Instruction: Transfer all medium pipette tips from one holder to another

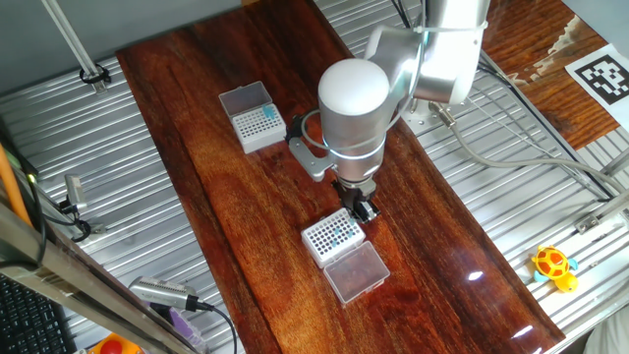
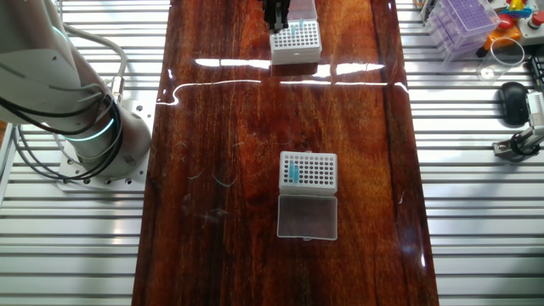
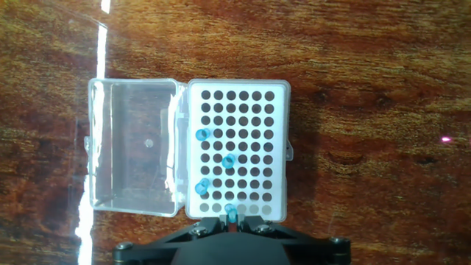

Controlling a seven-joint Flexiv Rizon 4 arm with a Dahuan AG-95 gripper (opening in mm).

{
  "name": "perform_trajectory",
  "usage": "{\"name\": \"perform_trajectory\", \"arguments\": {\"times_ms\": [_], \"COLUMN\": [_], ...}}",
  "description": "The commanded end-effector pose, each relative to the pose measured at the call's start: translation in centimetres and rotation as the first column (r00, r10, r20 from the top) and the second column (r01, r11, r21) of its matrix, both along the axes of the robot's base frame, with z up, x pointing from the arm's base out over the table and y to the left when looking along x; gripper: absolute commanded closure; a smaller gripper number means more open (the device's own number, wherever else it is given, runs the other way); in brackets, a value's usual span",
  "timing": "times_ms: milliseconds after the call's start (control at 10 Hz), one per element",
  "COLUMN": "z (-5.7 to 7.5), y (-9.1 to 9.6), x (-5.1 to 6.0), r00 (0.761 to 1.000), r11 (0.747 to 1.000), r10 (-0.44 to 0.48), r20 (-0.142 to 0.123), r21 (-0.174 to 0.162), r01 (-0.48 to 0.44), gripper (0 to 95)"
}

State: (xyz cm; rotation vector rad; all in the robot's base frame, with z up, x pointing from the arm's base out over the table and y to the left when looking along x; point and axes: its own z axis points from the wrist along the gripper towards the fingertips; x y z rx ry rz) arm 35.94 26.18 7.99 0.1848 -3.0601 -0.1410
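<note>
In the hand view a white holder [image 3: 254, 125] full of round holes lies below me, its clear lid [image 3: 132, 147] swung open to the left. Three medium pipette tips [image 3: 229, 160] stand scattered in it as small blue dots. A fourth blue tip [image 3: 232, 213] sits at the holder's near edge, and my gripper [image 3: 232, 221] is shut on it. From the side, the gripper [image 1: 362, 206] hangs just over this holder [image 1: 332, 234]. The other white holder [image 1: 257, 118] stands farther off with a cluster of teal tips [image 2: 293, 174] along one side.
Both holders rest on a dark wooden board [image 1: 226, 197] flanked by ribbed metal tabletop. The arm's base [image 2: 93, 144] stands left of the board. A purple tip rack [image 2: 463, 21], a yellow toy [image 1: 553, 265] and cables lie off the board.
</note>
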Motion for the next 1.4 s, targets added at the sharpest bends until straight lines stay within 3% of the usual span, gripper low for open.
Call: {"name": "perform_trajectory", "arguments": {"times_ms": [100,800,1400], "z": [0.0,0.5,2.5], "y": [-0.1,-0.1,-0.9], "x": [0.0,-0.1,-0.3], "r00": [1.0,1.0,1.0], "r11": [1.0,1.0,1.0], "r10": [0.002,0.007,0.027], "r20": [-0.001,-0.007,-0.01], "r21": [0.001,0.003,0.012], "r01": [-0.002,-0.007,-0.027], "gripper": [95.0,95.0,95.0]}}
